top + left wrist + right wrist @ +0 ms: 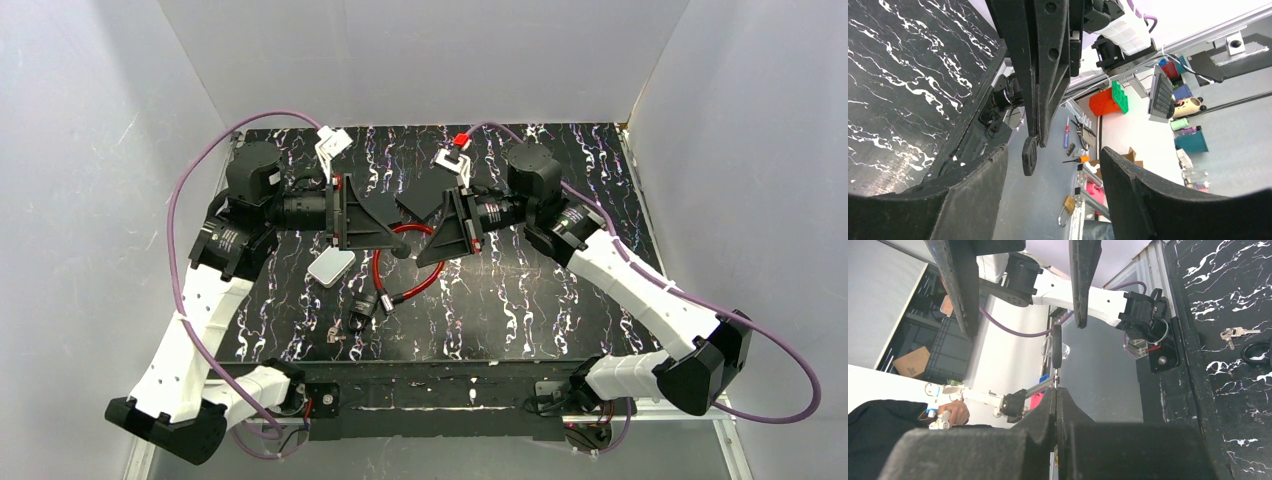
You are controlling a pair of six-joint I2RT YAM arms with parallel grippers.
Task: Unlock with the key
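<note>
My right gripper (1056, 390) is shut on the thin metal blade of the key; its black round head (1056, 347) sticks out past the fingertips. The left wrist view shows that same black head (1029, 155) hanging just ahead of my left gripper (1053, 170), whose fingers (973, 195) stand apart with nothing between them. From above, both grippers meet tip to tip, left (400, 245) and right (428, 255), over the red cable lock (425, 280). A black padlock lies on the table below them.
A white box (332, 267) lies under the left gripper. A bunch of silvery keys on a ring (1233, 333) lies near the table's front edge (333, 335). White walls enclose the black marbled table (560, 290) on three sides.
</note>
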